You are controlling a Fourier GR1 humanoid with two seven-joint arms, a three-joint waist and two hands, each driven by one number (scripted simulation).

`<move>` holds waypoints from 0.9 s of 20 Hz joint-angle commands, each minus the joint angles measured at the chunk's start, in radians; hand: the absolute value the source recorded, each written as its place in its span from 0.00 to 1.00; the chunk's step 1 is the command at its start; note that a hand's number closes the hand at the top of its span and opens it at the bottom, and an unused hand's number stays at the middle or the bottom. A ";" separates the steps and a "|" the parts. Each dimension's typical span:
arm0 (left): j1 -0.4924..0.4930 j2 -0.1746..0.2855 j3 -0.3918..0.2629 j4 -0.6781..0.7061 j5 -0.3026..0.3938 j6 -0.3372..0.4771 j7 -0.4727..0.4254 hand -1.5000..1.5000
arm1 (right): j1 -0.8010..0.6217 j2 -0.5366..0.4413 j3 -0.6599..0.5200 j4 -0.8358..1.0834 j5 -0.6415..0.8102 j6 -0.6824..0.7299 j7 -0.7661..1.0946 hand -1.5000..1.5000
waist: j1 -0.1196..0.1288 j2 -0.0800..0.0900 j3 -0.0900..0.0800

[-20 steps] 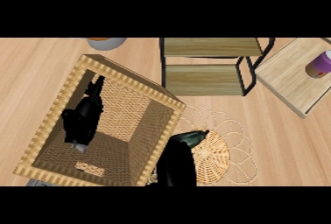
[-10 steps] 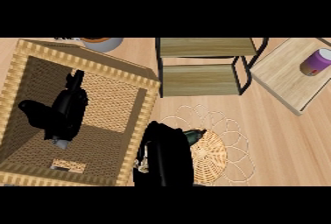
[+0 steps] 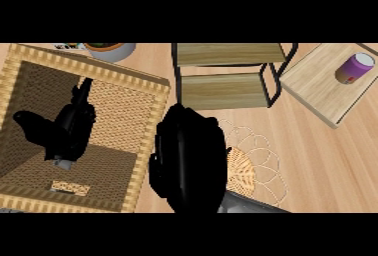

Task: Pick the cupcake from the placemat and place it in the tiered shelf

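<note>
The round woven placemat with a looped edge lies on the wooden counter, just below the tiered shelf, which has a black frame and two wooden boards. My right hand hangs large and dark over the placemat's left part, its back toward me. No cupcake shows anywhere; whatever is under that hand is hidden. My left hand rests open inside the big woven basket at the left, fingers pointing away from me.
A wooden board with a purple jar sits at the right, close to the shelf's side. A grey bowl stands at the far edge beyond the basket.
My right hand has come up off the placemat toward me and drifted left, looking much larger now. The view has shifted, so the basket and shelf sit differently in it. The left hand stays inside the basket.
</note>
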 commanded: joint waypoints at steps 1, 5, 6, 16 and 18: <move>0.014 0.023 -0.086 0.077 -0.096 -0.045 -0.057 0.50 | -0.124 0.035 -0.072 -0.064 0.072 0.047 0.246 1.00 | -0.024 -0.003 0.000; -0.014 0.017 -0.071 0.089 -0.091 -0.056 -0.059 0.50 | -0.235 0.035 -0.172 -0.005 0.081 0.136 0.232 1.00 | -0.018 0.004 0.000; 0.015 0.008 -0.099 0.063 -0.110 -0.047 -0.052 0.50 | -0.246 0.035 -0.194 0.019 0.088 0.134 0.232 1.00 | -0.006 0.002 0.001; 0.041 -0.006 -0.069 0.096 -0.120 -0.098 -0.117 0.50 | -0.391 0.035 -0.374 0.109 0.141 0.204 0.171 1.00 | -0.002 0.010 0.001; 0.003 -0.012 -0.072 0.092 -0.121 -0.094 -0.069 0.50 | -0.418 0.035 -0.405 0.111 0.138 0.218 0.154 1.00 | -0.004 0.010 0.002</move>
